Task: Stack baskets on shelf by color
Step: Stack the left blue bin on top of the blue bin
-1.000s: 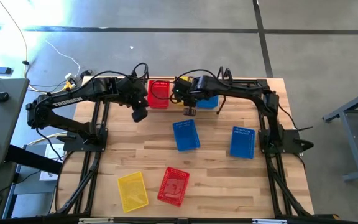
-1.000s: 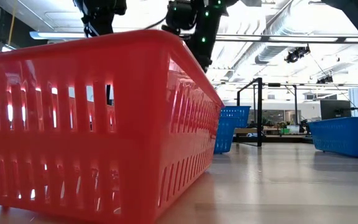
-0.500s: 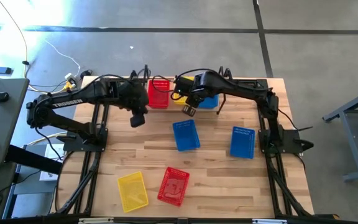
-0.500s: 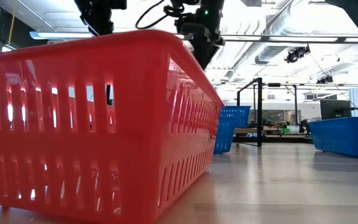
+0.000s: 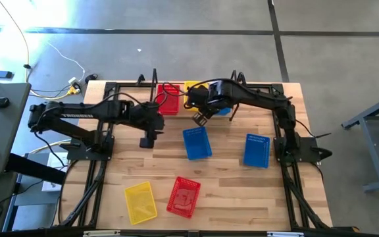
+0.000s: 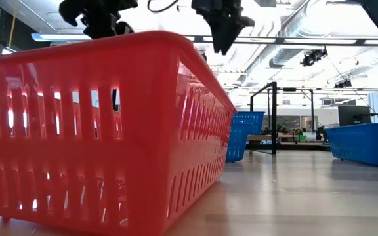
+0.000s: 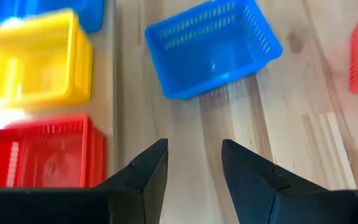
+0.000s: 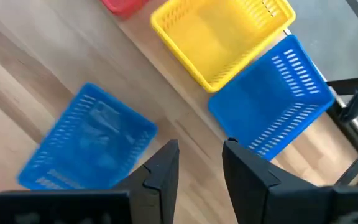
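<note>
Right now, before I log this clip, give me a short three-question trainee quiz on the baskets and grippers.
1. True or false: the left gripper holds a basket.
2. How many baskets lie loose on the tabletop, off the shelf?
3. What is nearest the right gripper? A) loose yellow basket B) middle blue basket C) loose red basket

Key: 1 false, both grippers are open and empty; 2 four; 3 B.

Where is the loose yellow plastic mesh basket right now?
In the high view the yellow plastic mesh basket lies near the front edge of the table, on the left arm's side, just beside a red plastic mesh basket on its right.
</note>
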Tool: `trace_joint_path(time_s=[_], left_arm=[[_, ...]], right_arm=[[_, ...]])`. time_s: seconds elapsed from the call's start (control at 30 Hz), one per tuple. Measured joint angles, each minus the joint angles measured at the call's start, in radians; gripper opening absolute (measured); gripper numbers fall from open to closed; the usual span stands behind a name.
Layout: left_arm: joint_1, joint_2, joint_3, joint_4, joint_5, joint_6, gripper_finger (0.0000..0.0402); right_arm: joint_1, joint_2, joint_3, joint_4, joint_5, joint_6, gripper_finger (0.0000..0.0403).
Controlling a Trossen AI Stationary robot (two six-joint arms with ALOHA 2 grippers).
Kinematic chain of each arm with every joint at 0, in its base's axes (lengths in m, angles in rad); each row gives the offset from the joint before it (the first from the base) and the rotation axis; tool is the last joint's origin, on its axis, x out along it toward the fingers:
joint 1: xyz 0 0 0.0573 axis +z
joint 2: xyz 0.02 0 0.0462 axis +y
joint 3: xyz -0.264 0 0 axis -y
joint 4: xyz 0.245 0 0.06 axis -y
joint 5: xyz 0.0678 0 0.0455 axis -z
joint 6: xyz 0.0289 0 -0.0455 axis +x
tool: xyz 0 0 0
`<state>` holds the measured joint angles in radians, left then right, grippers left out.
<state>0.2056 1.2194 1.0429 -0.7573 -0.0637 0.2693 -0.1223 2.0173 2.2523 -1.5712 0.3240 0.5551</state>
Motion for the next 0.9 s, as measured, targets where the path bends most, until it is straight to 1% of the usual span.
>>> trace_joint_path(time_s=[0.23, 0.4, 0.6, 0.9], left_arm=[[-0.017, 0.017, -0.039, 0.128, 0.031, 0.128, 0.0142], [-0.030, 0.058, -0.049, 0.181, 0.034, 0.234, 0.0142], [-0.043, 0.145, -0.049, 0.252, 0.034, 0.344, 0.0142], [-0.060, 0.284, -0.049, 0.360, 0.025, 0.455, 0.0142]], right_arm=[[0.019, -0.035, 0.007, 0.000, 0.048, 0.101, 0.0110], [0.018, -0.060, 0.007, 0.000, 0.043, 0.153, 0.0110], [0.017, -0.063, 0.007, 0.000, -0.026, 0.171, 0.0110], [-0.019, -0.063, 0.007, 0.000, -0.002, 0.187, 0.0110]])
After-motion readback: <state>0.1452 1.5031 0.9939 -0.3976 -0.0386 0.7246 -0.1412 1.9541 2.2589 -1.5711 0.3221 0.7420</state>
